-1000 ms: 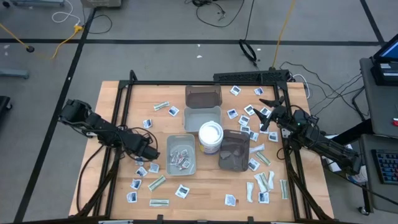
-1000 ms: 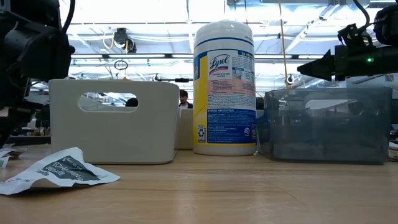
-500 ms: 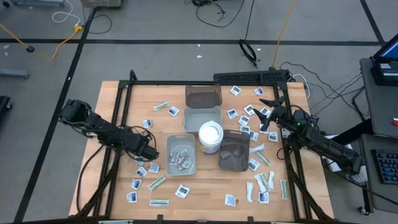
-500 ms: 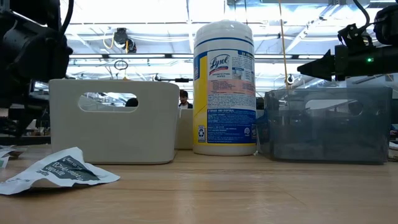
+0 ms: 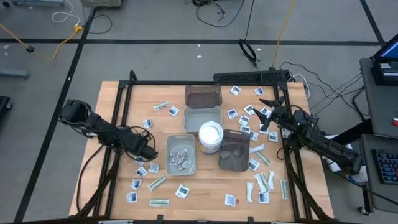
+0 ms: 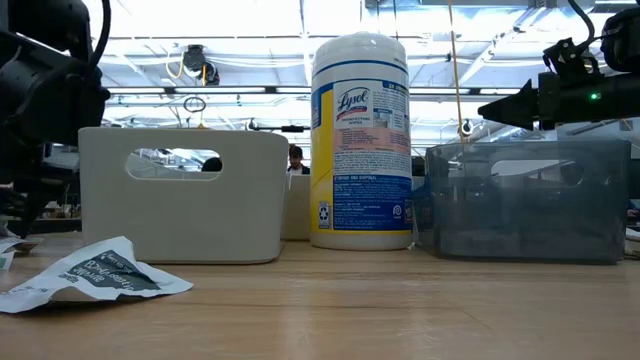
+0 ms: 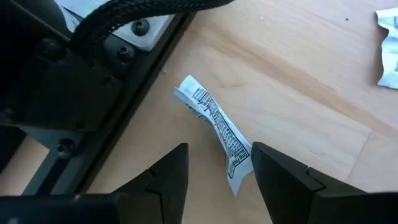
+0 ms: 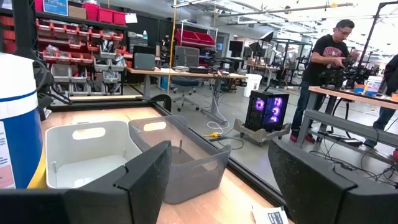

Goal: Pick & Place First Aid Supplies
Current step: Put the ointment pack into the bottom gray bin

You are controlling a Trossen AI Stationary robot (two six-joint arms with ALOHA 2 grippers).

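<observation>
The first aid supplies are small flat packets scattered over the wooden table (image 5: 205, 186), with several lying in a grey tray (image 5: 180, 154). My left gripper (image 5: 148, 151) is open and low over the table, left of that tray. In the left wrist view (image 7: 217, 186) its fingers stand on either side of one end of a crumpled narrow white packet (image 7: 214, 127), which lies flat on the wood beside a black frame rail (image 7: 93, 118). My right gripper (image 5: 268, 113) is open and hovers above packets at the table's right (image 6: 520, 105).
A white tub (image 5: 210, 137) stands mid-table between the grey tray and a dark translucent tray (image 5: 234, 149). Beyond it are a pale tray (image 5: 202, 118) and a second dark one (image 5: 203, 95). A crumpled packet (image 6: 85, 275) lies near the table's near edge. A person (image 8: 326, 62) stands far off.
My left gripper has shifted a little sideways over the table, still open. Nothing else has moved.
</observation>
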